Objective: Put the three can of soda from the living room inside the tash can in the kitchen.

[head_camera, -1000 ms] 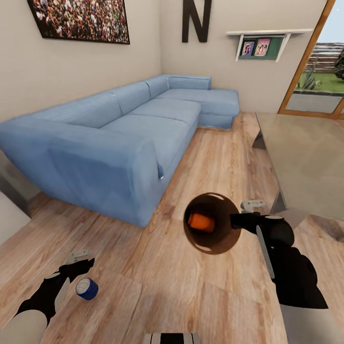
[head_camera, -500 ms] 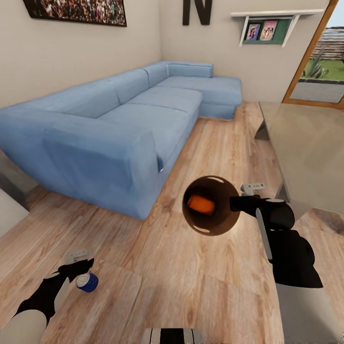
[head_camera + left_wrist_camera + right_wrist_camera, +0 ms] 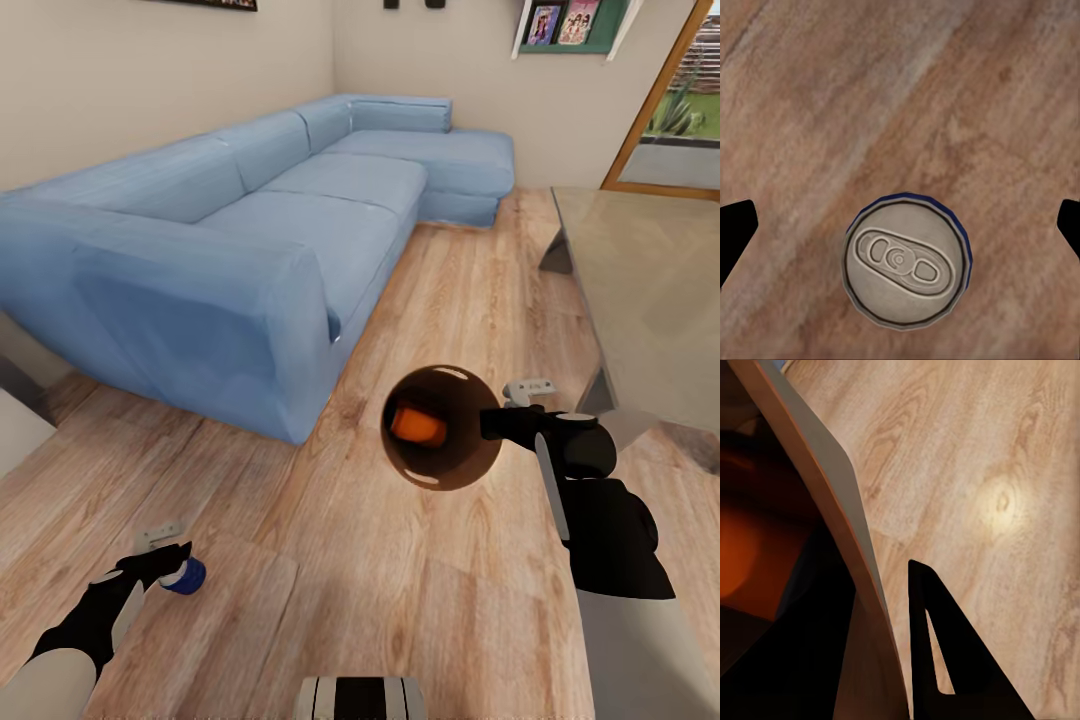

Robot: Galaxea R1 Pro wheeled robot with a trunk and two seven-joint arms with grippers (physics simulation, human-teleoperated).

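The dark blue soda can (image 3: 186, 577) stands upright on the wood floor at the lower left. My left gripper (image 3: 170, 556) hangs right over it, open. In the left wrist view the can's silver top (image 3: 907, 259) sits between the two black fingertips (image 3: 735, 234), touching neither. My right gripper (image 3: 496, 422) is shut on the rim of the copper-brown trash can (image 3: 452, 472), held above the floor. One orange soda can (image 3: 418, 425) lies inside it. In the right wrist view the bin's rim (image 3: 851, 536) runs beside a black finger (image 3: 945, 652). The third can is out of view.
The long light-blue corner sofa (image 3: 250, 230) fills the left and back. A glass-topped low table (image 3: 650, 290) stands at the right, close to my right arm. Open wood floor (image 3: 330, 560) lies between them. A shelf with photos (image 3: 565, 25) and a glass door (image 3: 680, 110) are at the back.
The head view has shifted downward, so the room slid up in the picture. My left gripper has come down closer over the blue can. The bin stays held in my right gripper.
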